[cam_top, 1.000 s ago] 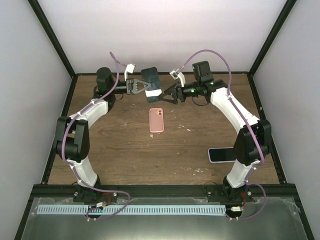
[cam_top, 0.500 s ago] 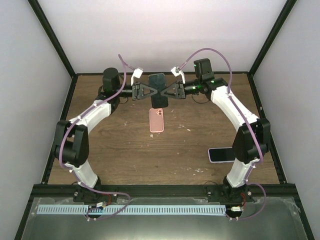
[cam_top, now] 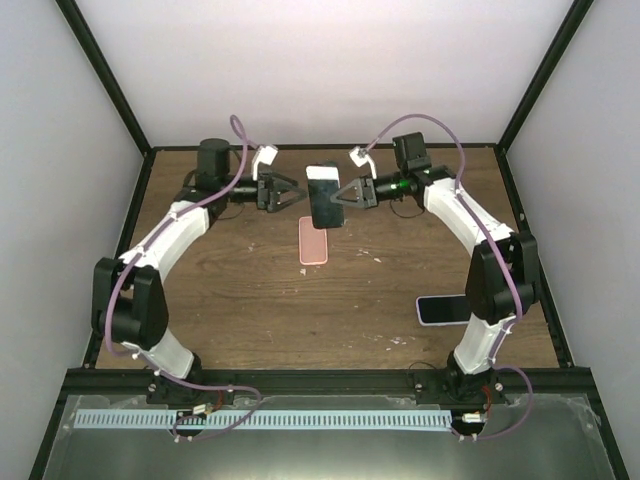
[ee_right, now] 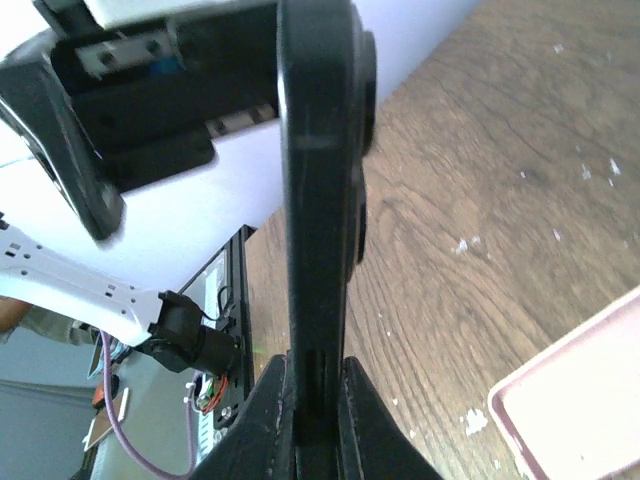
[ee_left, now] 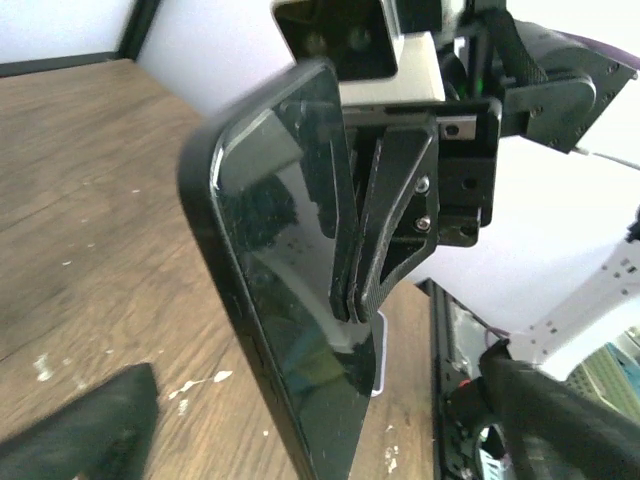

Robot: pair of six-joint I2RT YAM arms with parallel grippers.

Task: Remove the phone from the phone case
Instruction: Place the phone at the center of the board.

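- One black phone [cam_top: 322, 195] hangs above the empty pink phone case [cam_top: 314, 243], long axis crosswise to both grippers.
- Right gripper [cam_top: 341, 197] clamps its right edge.
- Left gripper [cam_top: 296, 190] gapes empty, just left of it.

overhead view bright and even under diffuse light, with faint soft shadows on the table [cam_top: 230, 290]. left wrist view shows pale reflections on the phone [ee_left: 270, 300] glass. both wrist views blur close up, backgrounds washed out.
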